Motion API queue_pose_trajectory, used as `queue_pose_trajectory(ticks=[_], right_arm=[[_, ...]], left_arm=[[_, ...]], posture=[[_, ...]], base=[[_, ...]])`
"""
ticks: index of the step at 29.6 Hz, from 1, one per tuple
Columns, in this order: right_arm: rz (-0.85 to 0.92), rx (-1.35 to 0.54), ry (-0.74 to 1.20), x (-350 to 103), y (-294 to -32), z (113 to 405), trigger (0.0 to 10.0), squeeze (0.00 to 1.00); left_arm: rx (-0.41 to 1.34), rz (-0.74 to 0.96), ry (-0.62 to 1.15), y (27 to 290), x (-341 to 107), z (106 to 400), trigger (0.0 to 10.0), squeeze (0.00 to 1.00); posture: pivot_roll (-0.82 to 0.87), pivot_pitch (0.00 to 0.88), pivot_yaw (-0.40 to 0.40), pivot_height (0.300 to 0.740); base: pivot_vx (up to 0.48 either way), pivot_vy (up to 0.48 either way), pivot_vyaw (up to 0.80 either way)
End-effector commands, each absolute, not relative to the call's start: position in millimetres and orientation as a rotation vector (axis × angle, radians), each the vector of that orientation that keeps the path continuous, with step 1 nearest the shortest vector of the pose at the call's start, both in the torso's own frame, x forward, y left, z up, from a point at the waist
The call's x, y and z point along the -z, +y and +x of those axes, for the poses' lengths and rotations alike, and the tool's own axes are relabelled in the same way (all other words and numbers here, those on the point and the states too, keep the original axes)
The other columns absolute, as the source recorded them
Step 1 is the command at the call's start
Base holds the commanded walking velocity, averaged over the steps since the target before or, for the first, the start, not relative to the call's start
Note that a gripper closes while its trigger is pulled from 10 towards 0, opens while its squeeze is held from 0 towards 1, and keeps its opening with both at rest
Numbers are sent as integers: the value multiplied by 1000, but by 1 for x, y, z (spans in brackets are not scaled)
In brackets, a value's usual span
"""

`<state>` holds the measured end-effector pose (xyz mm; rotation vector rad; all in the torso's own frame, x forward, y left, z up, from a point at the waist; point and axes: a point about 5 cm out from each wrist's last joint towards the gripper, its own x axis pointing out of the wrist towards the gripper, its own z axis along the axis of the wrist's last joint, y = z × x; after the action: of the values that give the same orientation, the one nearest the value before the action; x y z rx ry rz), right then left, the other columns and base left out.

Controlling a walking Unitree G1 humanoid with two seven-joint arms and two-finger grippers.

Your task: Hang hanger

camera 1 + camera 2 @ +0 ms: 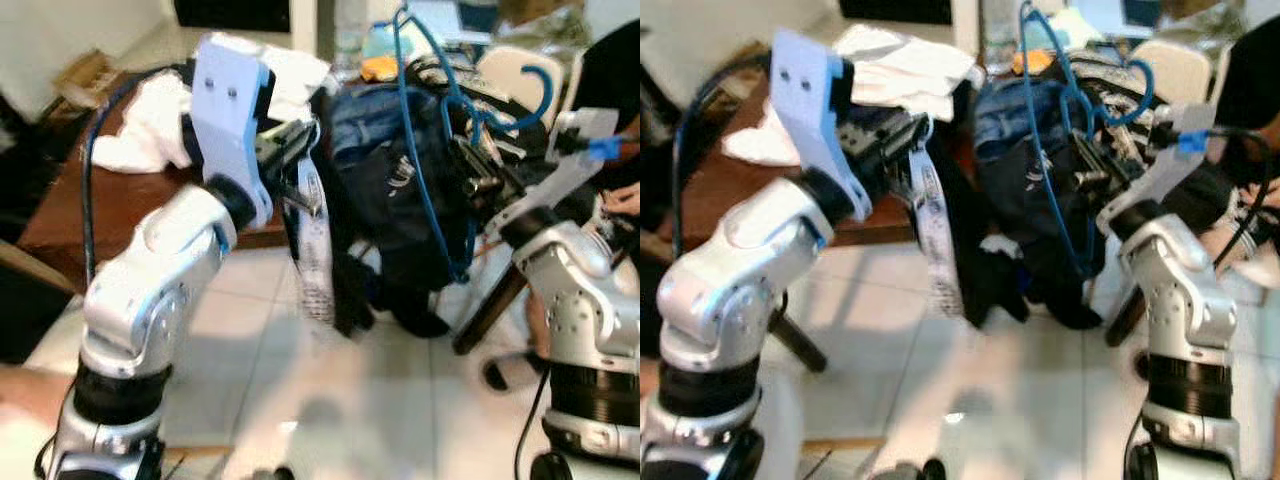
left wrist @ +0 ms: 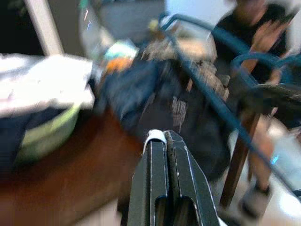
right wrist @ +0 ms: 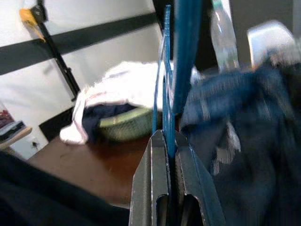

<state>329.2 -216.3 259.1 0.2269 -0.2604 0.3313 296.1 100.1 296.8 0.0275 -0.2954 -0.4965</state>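
Blue hanger (image 1: pixel 452 150) clamped in right tool (image 1: pixel 478 172), left tool (image 1: pixel 912 140) pinching white strap (image 1: pixel 934 235)

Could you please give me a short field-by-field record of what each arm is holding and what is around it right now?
right claw: shut on the blue hanger, held upright
left claw: shut on a white strap of the dark garment
garment: dark blue, not on the hanger, hanging between the arms
table: brown wood, at the robot's left, carrying white cloth
person: in a dark top, beyond the garment
hanger hung: not yet
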Motion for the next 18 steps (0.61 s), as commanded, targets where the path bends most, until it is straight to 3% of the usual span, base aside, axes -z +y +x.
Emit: queue_pose_trajectory(ticks=[1, 8, 17, 18], right_arm=[[236, -267, -274, -260, -230, 326, 10000, 0], [233, -105, -188, -238, -250, 324, 10000, 0], [83, 54, -31, -202, -271, 319, 10000, 0], [52, 93, 19, -188, -278, 314, 10000, 0]], left_arm=[[510, 35, -308, 98, -296, 296, 10000, 0], [481, 37, -228, 104, -268, 303, 10000, 0], [345, 93, -69, 135, -214, 321, 10000, 0], [319, 117, -6, 145, -192, 323, 10000, 0]], posture=[[71, 136, 37, 740], [58, 135, 34, 740], [39, 129, 25, 740], [27, 126, 26, 740]], base=[[-360, 0, -800], [-320, 0, -800], [0, 0, -800], [0, 0, -800]])
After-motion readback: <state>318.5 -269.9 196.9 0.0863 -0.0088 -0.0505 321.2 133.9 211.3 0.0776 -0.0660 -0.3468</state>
